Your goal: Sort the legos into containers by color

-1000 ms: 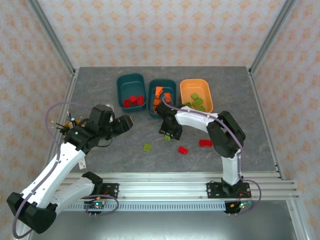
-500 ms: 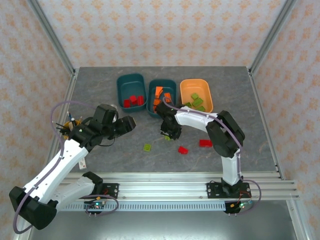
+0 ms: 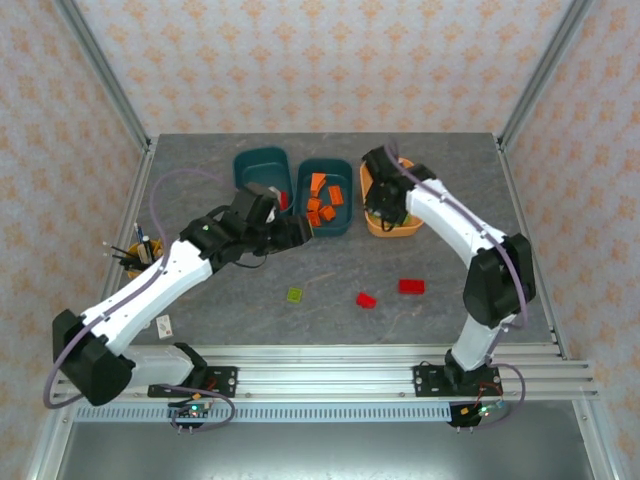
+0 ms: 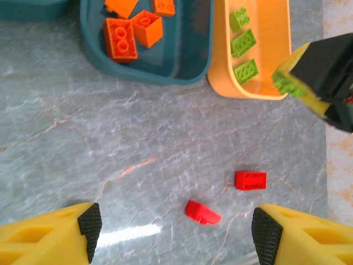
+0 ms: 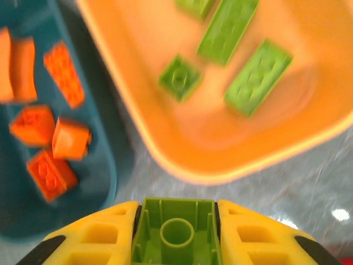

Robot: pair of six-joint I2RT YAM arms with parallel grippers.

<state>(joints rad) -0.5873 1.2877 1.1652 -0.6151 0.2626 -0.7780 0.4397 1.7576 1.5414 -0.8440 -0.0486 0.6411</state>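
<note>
Holding green legos (image 4: 243, 44): orange tub (image 4: 267, 33); orange legos (image 4: 122, 40): teal tub (image 4: 182, 47).

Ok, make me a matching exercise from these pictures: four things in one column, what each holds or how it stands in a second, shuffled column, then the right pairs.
Column one
1. orange tub
2. middle teal tub
3. right gripper
4. left gripper

Column two
A. open, holding nothing
B. contains orange bricks
C. shut on a green brick
D. contains green bricks

Pairs: 1-D, 2-B, 3-C, 4-A.
</note>
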